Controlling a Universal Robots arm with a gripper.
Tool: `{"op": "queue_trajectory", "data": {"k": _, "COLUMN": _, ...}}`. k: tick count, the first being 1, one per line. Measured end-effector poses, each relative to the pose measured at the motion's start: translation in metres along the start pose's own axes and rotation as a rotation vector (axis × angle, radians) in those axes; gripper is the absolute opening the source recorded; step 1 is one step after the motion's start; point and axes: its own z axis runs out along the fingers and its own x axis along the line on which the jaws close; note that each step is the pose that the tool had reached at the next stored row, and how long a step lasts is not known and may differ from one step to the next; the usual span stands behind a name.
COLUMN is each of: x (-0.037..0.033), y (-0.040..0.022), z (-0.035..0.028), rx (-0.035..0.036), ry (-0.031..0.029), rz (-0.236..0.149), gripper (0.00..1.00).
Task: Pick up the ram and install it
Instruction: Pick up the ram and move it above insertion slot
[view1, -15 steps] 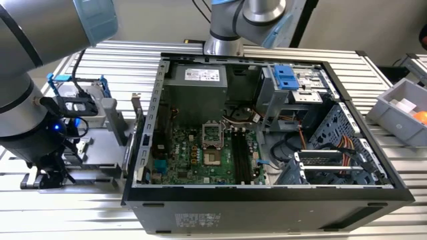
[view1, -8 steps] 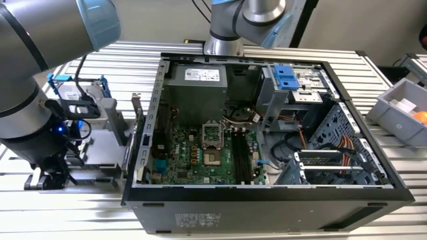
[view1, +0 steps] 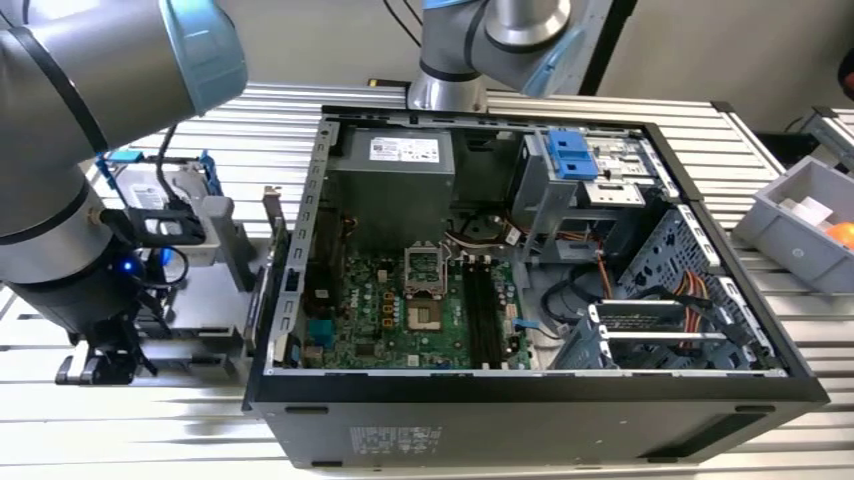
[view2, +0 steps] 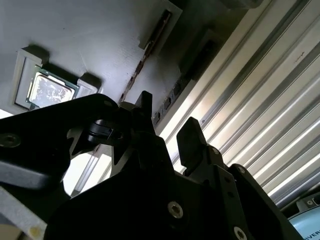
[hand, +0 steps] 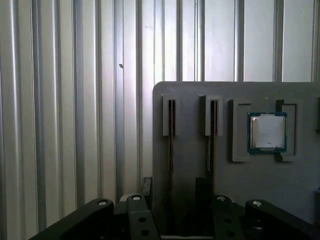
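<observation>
Where the grey holder plate (hand: 200, 90) ends beside the bare ribbed table (hand: 60, 100), the ram (hand: 170, 160) stands edge-up in the outermost slot. Its long axis runs along that plate edge, toward the gripper (hand: 174, 182). The fingers are spread, straddling the slot and gripping nothing. A second slot lies just beside it, with the processor chip (hand: 268, 132) further in. The open computer case (view1: 534, 250) is close by.

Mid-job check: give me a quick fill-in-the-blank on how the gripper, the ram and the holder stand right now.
The gripper hovers at the grey holder with its jaws ___.
The ram stands on edge in a holder ___.
The square silver part in the holder's recess is the ___.
Missing words: open; slot; processor.
</observation>
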Motion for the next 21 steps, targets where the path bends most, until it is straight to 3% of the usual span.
{"op": "queue_trajectory", "data": {"k": 8, "x": -0.0003, "y": -0.0002, "z": 0.0086, "rx": 0.0002, "ry": 0.0173, "rz": 0.000, "gripper": 1.00}}
{"op": "queue_trajectory", "data": {"k": 21, "x": -0.0016, "y": -0.0004, "z": 0.0186, "rx": 0.0004, "ry": 0.0316, "rz": 0.001, "gripper": 1.00}}
